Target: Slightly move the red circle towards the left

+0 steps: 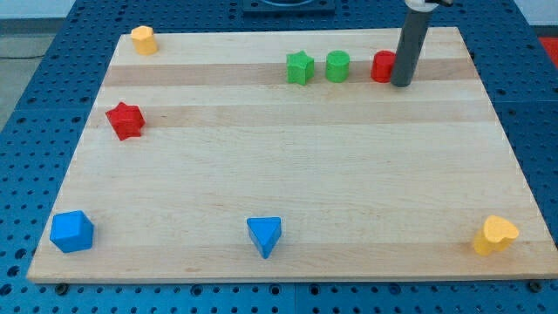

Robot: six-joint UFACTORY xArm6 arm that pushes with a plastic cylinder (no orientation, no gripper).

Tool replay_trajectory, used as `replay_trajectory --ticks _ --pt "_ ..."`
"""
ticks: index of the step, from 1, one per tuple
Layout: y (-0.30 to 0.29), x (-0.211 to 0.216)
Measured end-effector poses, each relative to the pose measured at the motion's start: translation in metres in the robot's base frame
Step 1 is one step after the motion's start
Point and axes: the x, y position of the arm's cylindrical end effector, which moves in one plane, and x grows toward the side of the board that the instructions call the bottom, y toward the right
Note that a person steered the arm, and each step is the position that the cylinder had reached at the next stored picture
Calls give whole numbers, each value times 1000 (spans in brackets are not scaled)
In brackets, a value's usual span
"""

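Near the top right of the wooden board [288, 174], in the single camera view, my tip [402, 85] stands on the surface, touching the right side of the red circle [382, 66]. The dark rod rises from there and leaves the view's top edge. It has no hand or jaws, so it grasps nothing; it only rests against the block.

Just to the left of the red circle sits a green circle [337, 66], and just beside that a green star [299, 67], the three forming a short row.

Well apart from them, a yellow block [143, 39] lies at the top left corner. A red star [125, 120] sits near the left edge. Along the bottom are a blue cube [71, 231] at left, a blue triangle [264, 235] near the middle, and a yellow heart [495, 235] at right.

The board lies on a blue perforated table [44, 87].
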Motion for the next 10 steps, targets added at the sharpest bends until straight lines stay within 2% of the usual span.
replay_trajectory --ticks 3,5,10 --pt "26 -11" --pt "26 -38" --pt "6 -24"
